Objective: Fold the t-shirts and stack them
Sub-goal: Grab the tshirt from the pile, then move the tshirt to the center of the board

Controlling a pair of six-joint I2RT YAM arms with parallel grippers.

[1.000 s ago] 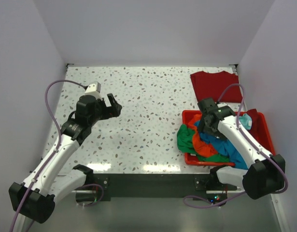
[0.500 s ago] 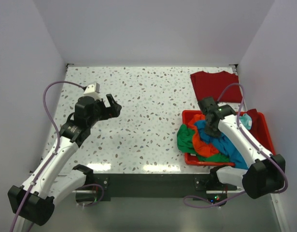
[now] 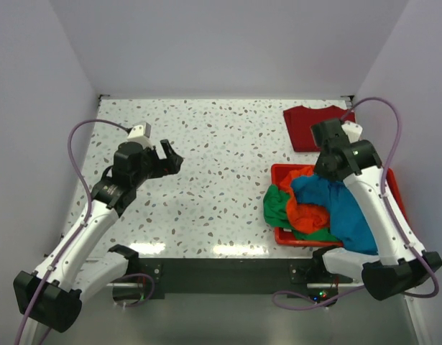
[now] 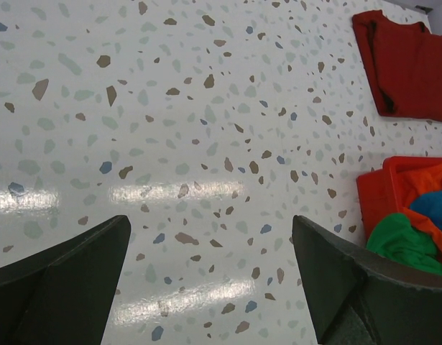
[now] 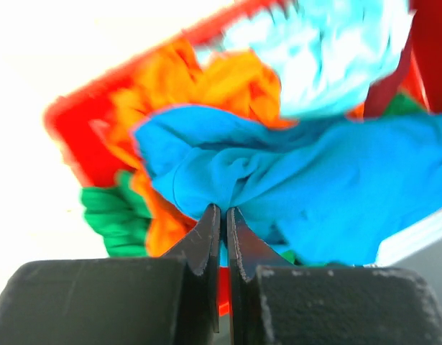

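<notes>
**Blue shirt (image 3: 332,205) held up over the bin on a thin pinch.**
Top view: soft, crumpled cloth trails into the rigid red bin (image 3: 278,171); the dark red shirt (image 3: 310,126) lies flat behind. Left wrist: left gripper (image 4: 210,230) spread above the speckled table (image 4: 206,108). Right wrist: right gripper (image 5: 222,214) nips one blue fold; advise lifting clear before swinging.

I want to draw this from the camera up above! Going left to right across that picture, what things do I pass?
left arm → green t-shirt → orange t-shirt → teal-blue t-shirt. The dark red t-shirt and red bin overlap these, so they are left out.
</notes>
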